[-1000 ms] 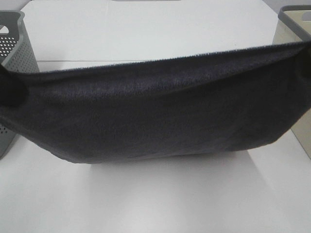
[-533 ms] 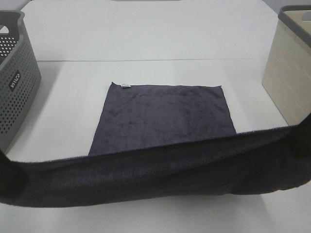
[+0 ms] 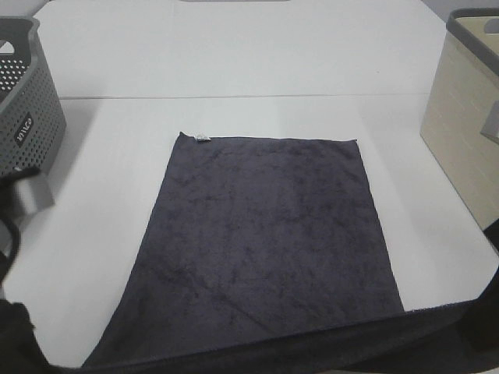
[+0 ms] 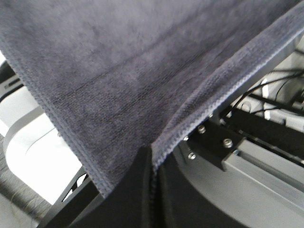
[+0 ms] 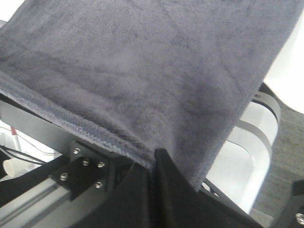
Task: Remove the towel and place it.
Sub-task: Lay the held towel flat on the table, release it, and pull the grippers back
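Observation:
The dark charcoal-grey towel [image 3: 265, 234] lies spread flat on the white table [image 3: 234, 54], with its small tag [image 3: 201, 138] at the far left corner. Its near edge is lifted and stretched across the bottom of the exterior view. My left gripper [image 4: 153, 159] is shut on the towel's [image 4: 123, 71] near left corner. My right gripper [image 5: 154, 161] is shut on the towel's [image 5: 142, 61] near right corner. In the exterior view both grippers sit at the bottom corners, partly cut off by the picture's edge.
A grey perforated basket [image 3: 23, 109] stands at the table's left edge. A beige basket with a grey rim [image 3: 468, 117] stands at the right edge. Bare table lies beyond the towel's far edge.
The held near edge has moved down and toward the front. The towel hung as a sling a second ago; most of it now lies flat on the table.

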